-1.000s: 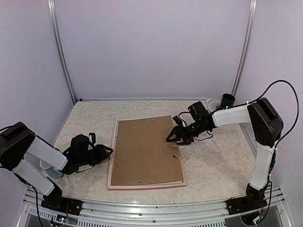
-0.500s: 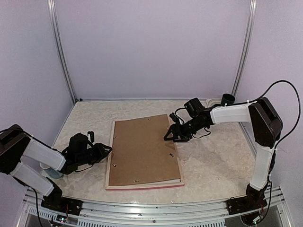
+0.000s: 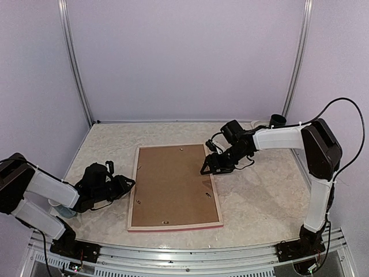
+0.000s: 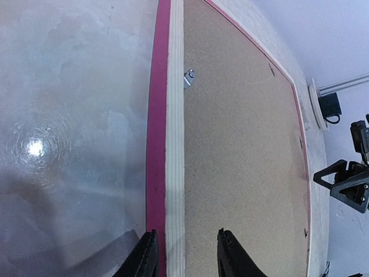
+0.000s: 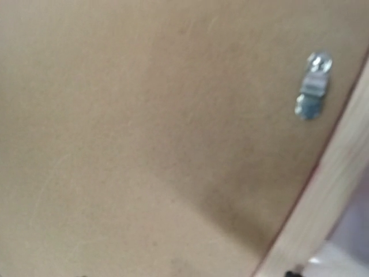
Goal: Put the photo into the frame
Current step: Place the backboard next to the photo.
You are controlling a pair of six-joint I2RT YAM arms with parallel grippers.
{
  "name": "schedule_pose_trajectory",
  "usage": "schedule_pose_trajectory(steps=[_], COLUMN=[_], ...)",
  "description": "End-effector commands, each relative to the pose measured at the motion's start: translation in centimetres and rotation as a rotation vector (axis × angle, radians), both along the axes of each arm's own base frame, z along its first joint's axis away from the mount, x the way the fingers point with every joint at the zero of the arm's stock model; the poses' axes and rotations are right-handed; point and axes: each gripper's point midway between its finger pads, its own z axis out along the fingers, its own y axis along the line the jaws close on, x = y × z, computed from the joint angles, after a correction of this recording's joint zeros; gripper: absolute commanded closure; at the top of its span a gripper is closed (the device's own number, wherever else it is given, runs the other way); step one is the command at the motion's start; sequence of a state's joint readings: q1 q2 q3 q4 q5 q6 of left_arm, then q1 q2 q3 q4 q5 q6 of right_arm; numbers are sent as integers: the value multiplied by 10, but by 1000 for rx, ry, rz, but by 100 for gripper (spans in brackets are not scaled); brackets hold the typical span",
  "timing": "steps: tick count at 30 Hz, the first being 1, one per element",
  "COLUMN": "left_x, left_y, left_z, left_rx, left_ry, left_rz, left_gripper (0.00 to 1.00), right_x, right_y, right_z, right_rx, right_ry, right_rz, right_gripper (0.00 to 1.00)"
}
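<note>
The frame [image 3: 174,225] lies face down on the table, its pale wood back and pink-red edge showing. The brown backing board [image 3: 172,184] fills it. The photo is hidden. My left gripper [image 3: 131,183] is open at the frame's left side; in the left wrist view its fingertips [image 4: 185,255] straddle the pale rail [image 4: 174,173] and pink edge. My right gripper [image 3: 206,168] is low at the frame's upper right edge. Its wrist view shows the blurred backing board [image 5: 144,144], a metal turn clip and the wood rail [image 5: 328,196], with only a trace of dark fingertip at the bottom edge.
Small metal turn clips sit along the board's edges [image 4: 188,78] [image 5: 313,85]. A pale cup [image 3: 60,208] stands under my left arm. A dark green cup [image 3: 277,121] and a white round item [image 3: 260,124] stand at the back right corner.
My right gripper has stayed at the frame's right edge. The frame has slid left and turned, now squarer to the table. The left arm has barely moved.
</note>
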State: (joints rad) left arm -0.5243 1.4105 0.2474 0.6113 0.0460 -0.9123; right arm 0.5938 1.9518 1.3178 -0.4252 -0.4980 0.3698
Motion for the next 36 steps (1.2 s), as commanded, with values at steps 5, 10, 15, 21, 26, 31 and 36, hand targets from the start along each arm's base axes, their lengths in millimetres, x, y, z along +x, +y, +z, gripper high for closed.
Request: schedule_pose_trajectory(steps=[5,10,15,21,26,31,36], left_x=[4,9,22,43,59,71,81], left_y=[0,7,18,27,25,19,16], left_z=[10,13,25,35,24,11,-2], left_rx=[23,86,160,205,276,333,396], left_ry=[-24,-31,-44,-47,-7,21,46], left_rz=[5,24,46,45,19,3,-12], left_gripper=[64,55,39,32,32,34,35], right_x=[19,34,26,14,6,1,3], right_y=[-18,-40,-40,-34,-36,-30,-21], right_z=[36,62,62,57,31,9,-5], right_rx=[-120,-182,-124,-74,-144,-199,-238], right_ry=[-181,-333,-345,-346,-312,-288,-277], right_rz=[-34,-118,-106,-65,-50,-41,-38], right_gripper=[1,1,1,2,3,1,1])
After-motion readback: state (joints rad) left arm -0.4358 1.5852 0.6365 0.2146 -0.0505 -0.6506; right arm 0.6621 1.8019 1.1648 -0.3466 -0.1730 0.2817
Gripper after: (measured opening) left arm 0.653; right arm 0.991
